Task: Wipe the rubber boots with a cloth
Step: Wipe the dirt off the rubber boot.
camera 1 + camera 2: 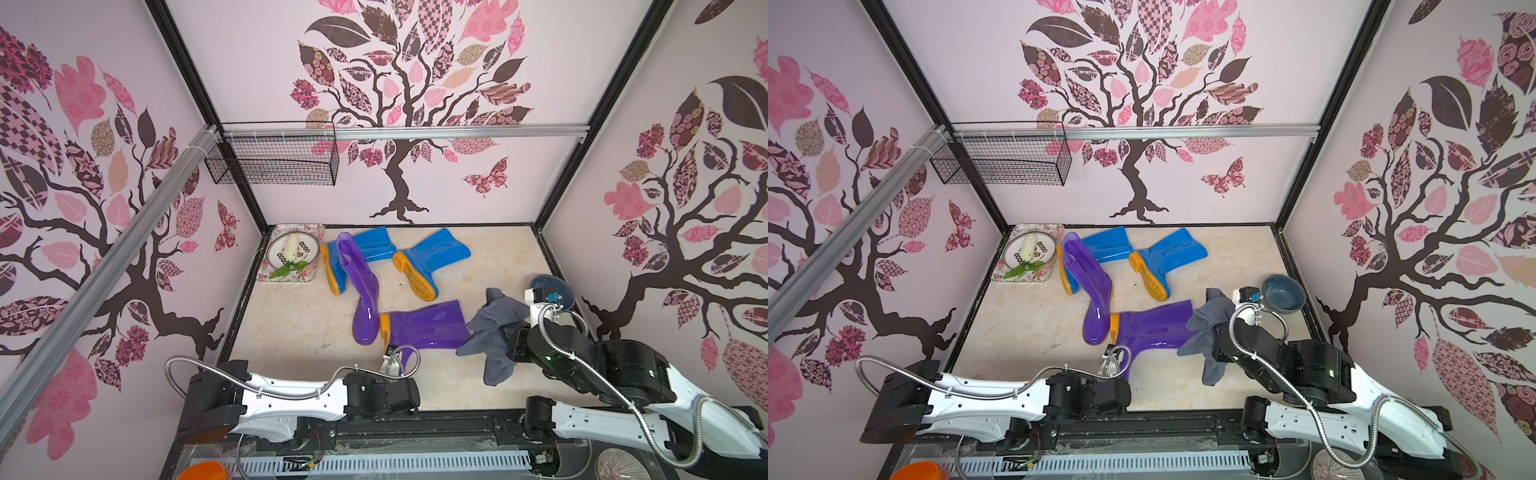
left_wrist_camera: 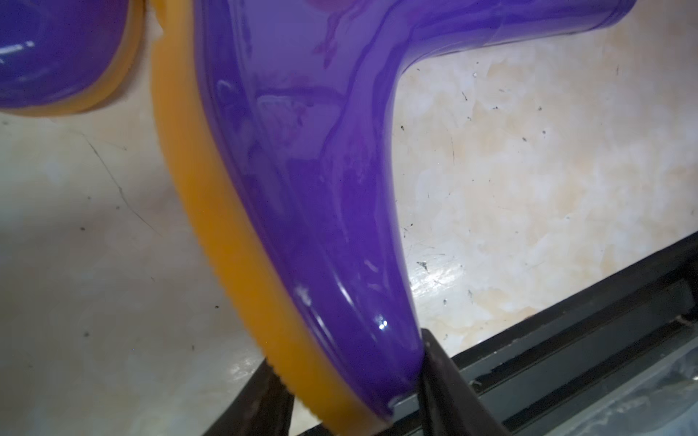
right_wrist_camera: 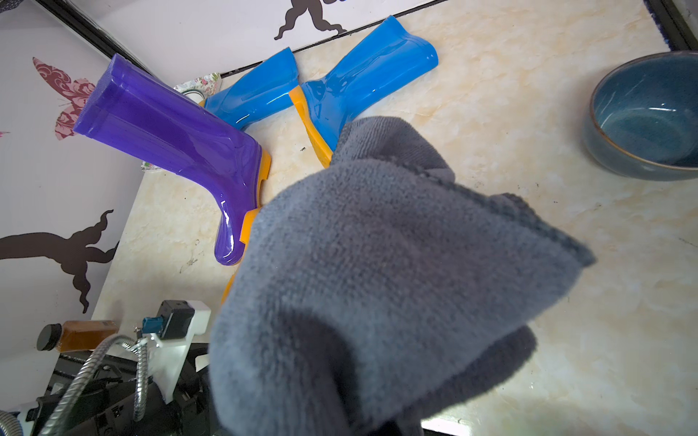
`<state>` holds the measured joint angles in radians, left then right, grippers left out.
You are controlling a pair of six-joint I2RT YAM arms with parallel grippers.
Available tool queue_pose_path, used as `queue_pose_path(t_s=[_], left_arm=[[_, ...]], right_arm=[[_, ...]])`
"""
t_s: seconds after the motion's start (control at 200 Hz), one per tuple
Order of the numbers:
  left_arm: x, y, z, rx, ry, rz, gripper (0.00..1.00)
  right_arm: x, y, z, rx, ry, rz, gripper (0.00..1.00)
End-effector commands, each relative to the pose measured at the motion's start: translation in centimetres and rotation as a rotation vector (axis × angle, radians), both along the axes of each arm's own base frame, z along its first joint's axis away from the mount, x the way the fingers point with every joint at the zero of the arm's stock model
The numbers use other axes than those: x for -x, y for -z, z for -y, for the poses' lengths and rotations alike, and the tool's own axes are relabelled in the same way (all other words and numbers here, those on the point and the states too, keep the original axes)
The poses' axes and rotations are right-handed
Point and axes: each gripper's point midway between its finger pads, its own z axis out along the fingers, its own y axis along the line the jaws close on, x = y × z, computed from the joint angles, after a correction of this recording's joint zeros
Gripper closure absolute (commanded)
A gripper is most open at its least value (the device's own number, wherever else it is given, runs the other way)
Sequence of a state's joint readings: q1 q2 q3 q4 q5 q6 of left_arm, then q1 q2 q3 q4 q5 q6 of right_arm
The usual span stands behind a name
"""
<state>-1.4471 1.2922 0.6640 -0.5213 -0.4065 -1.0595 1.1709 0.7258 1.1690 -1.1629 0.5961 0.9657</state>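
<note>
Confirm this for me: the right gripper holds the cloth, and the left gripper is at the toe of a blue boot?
Not quite. The left gripper is at the toe of a purple boot, not a blue one; the left wrist view shows that toe between its jaws. The right gripper does hold the cloth.

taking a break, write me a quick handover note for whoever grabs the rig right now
left gripper: fingers pressed against both sides of the toe of the near purple boot, which lies on its side.
right gripper: shut on the cloth, which drapes from it beside that boot's shaft opening.
Other boots: second purple boot just behind; two blue boots lying at the back.
Done: cloth in hand, near boot gripped.
Left: the wiping. Nothing shows whether any boot has been wiped yet.
</note>
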Motion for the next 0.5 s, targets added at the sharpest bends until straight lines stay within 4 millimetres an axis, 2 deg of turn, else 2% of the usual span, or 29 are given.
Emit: queue_pose_path(t_s=[0.0, 0.165, 0.3, 0.365, 0.495], left_arm=[[-0.9, -1.4, 0.9, 0.005, -0.004, 0.04, 0.61], [-1.1, -1.0, -0.3, -0.026, -0.016, 0.058, 0.69], [-0.9, -0.6, -1.6, -0.055, -0.027, 0.044, 0.85], [-0.4, -0.4, -2.2, -0.058, -0.025, 0.024, 0.92], [0.4, -0.2, -3.5, -0.059, -0.024, -0.003, 0.95]], right_arm=[[-0.1, -0.3, -0.6, -0.011, -0.018, 0.005, 1.0], [0.0, 0.4, -1.3, -0.006, -0.042, -0.012, 1.0], [0.1, 0.7, -2.2, -0.019, -0.067, -0.018, 1.0], [0.1, 0.9, -3.3, -0.024, -0.102, -0.028, 1.0], [0.6, 2.4, -7.2, -0.044, -0.217, -0.083, 1.0]])
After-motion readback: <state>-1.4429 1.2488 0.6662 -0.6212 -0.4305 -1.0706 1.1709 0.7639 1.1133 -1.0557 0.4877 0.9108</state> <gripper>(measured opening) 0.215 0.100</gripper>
